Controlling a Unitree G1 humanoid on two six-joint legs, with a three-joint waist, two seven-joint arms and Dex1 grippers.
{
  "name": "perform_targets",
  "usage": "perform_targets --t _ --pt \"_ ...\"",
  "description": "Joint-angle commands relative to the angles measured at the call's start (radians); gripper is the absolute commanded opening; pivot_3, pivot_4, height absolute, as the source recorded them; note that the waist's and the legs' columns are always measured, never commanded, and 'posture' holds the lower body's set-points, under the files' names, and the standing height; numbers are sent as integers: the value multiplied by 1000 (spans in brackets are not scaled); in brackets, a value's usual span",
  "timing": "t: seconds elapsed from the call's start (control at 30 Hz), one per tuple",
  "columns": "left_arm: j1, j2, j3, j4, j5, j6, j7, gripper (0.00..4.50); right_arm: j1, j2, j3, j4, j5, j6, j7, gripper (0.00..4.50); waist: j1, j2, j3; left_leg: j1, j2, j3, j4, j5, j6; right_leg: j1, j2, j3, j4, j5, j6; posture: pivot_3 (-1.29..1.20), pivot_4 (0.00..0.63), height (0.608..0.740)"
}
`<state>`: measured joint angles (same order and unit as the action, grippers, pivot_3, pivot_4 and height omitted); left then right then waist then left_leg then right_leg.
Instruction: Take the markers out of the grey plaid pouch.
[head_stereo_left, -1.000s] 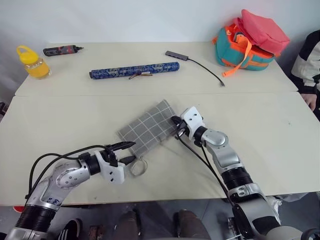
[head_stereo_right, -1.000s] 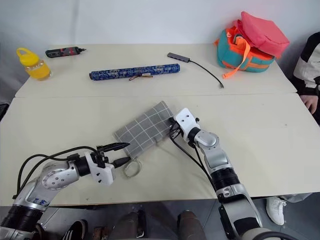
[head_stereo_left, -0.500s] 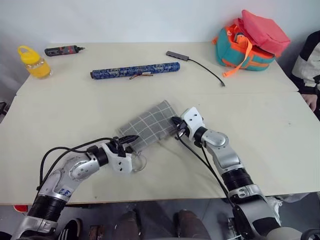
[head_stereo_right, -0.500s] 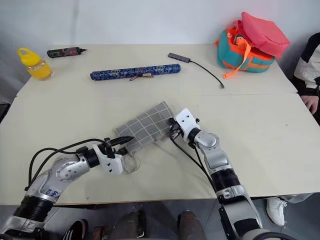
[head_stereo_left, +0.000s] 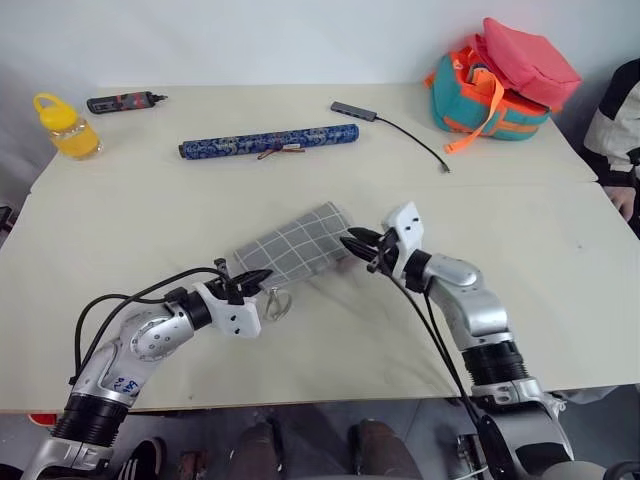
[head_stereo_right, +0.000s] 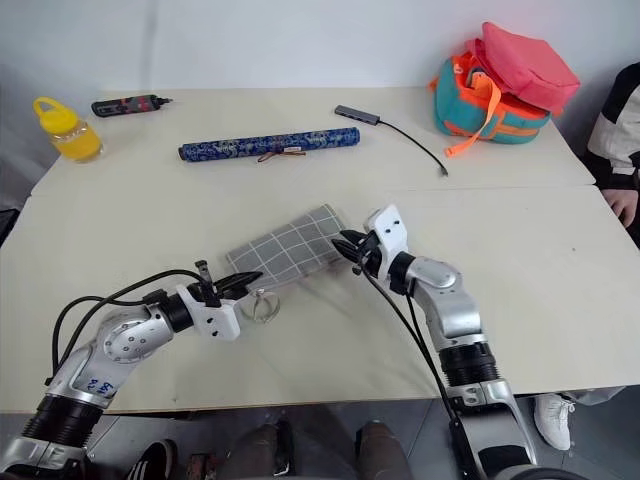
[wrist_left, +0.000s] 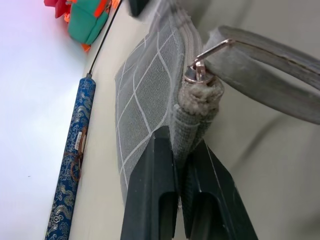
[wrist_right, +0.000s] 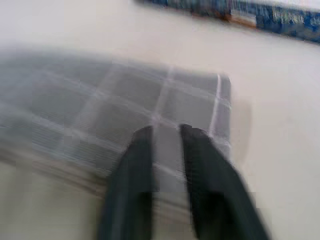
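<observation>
Right now my left gripper (wrist_left: 182, 165) is pinched shut on the near corner of the flat grey fabric pouch with white grid lines (head_stereo_left: 295, 248), just below its small metal ring pull (wrist_left: 200, 67) and grey fabric loop (wrist_left: 270, 65). My right gripper (head_stereo_left: 357, 243) hovers at the pouch's far end with its two black fingers (wrist_right: 132, 165) parted a little and nothing between them; the fabric lies just beyond their tips. The pouch stretches between my two tools on the pale table (head_stereo_left: 150, 220), and its zip edge looks closed. No markers are in sight, so I judge they are inside. I take the step in hand to be anchoring the pouch so it can be opened. Next, I think, my right fingers must find the ring pull beside my left fingers and draw it along the zip while my left gripper holds the corner firm.
</observation>
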<state>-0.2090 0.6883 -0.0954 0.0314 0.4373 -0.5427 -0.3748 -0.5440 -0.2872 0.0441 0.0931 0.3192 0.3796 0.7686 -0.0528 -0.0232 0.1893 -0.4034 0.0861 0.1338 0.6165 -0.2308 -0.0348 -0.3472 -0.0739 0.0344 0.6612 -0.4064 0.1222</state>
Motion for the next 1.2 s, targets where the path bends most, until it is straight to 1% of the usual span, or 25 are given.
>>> perform_targets --t 0.03,0.1,0.13,0.2,0.23,0.33,0.43,0.57,0.63,0.73,0.83,0.93,1.07,1.17,1.2 --pt "23 0 -29 -3 18 12 -13 0 61 -74 -14 -239 216 248 111 2339 1 0 0 0 0 0 0 0 0 0 0 0 0 0 0 0 150 740" --pt "15 -2 -28 -6 22 19 -8 0 132 -147 73 -324 191 283 155 2996 3 0 0 0 0 -1 0 -3 3 0 0 0 -1 0 0 0 150 740" --pt "12 -4 -26 -8 20 22 -6 0 159 -163 103 -349 184 293 159 2996 4 -1 0 0 0 -2 0 -4 5 1 0 0 -2 0 0 0 150 740" --pt "4 -7 -29 -13 20 24 -5 0 204 -145 149 -357 172 310 125 2996 4 -1 0 0 0 -2 0 -5 5 1 0 0 -3 0 0 0 150 740" --pt "0 -8 -32 -16 24 23 -5 0 218 -126 176 -353 148 287 104 2996 4 -1 0 0 0 -2 0 -5 5 1 0 0 -3 0 0 0 150 740" --pt "-3 -12 -35 -28 22 29 -9 0 220 -43 228 -312 83 233 28 2996 0 -1 0 0 -3 -2 0 -4 5 0 2 2 -3 0 0 0 150 740" --pt "-4 -14 -35 -43 18 35 -14 0 189 58 210 -263 88 229 -40 2996 0 -1 0 0 -3 -1 2 -4 5 0 2 2 -3 0 0 0 150 740" --pt "-14 -20 -42 -58 22 51 -18 0 150 107 221 -189 48 179 -57 2996 5 -1 -1 -1 -3 0 4 -4 4 0 2 2 -2 0 0 0 150 740" --pt "-17 -23 -44 -68 21 59 -21 0 138 123 210 -168 56 176 -57 2996 9 -1 -1 -1 -2 2 5 -6 2 0 2 1 -1 0 0 0 150 740" --pt "-18 -24 -46 -84 17 71 -27 0 132 107 231 -158 59 175 -13 2996 15 -1 -1 -2 -2 4 5 -6 1 -2 2 1 -1 0 0 0 150 740" --pt "-20 -26 -45 -93 15 77 -30 0 124 113 226 -136 71 180 7 2996 20 -2 -1 -3 -1 7 6 -6 0 -6 2 3 0 0 1 0 150 740" --pt "-21 -29 -47 -92 18 80 -30 0 117 124 222 -130 93 200 30 2427 22 -2 -1 -3 0 10 7 -6 1 -7 3 5 0 0 1 0 150 740" --pt "-19 -32 -53 -91 21 79 -31 0 114 137 212 -136 118 226 40 1072 22 -2 -1 -3 0 12 7 -7 1 -8 3 7 0 0 1 0 150 740" --pt "-16 -34 -53 -96 23 82 -30 0 120 131 230 -136 106 218 50 23 22 -2 -1 -3 0 12 7 -7 1 -8 3 8 0 0 0 0 150 740" --pt "-15 -35 -53 -97 23 82 -29 0 121 142 226 -137 113 219 43 23 22 -2 -1 -3 0 13 8 -7 1 -8 3 8 1 0 1 0 150 740"
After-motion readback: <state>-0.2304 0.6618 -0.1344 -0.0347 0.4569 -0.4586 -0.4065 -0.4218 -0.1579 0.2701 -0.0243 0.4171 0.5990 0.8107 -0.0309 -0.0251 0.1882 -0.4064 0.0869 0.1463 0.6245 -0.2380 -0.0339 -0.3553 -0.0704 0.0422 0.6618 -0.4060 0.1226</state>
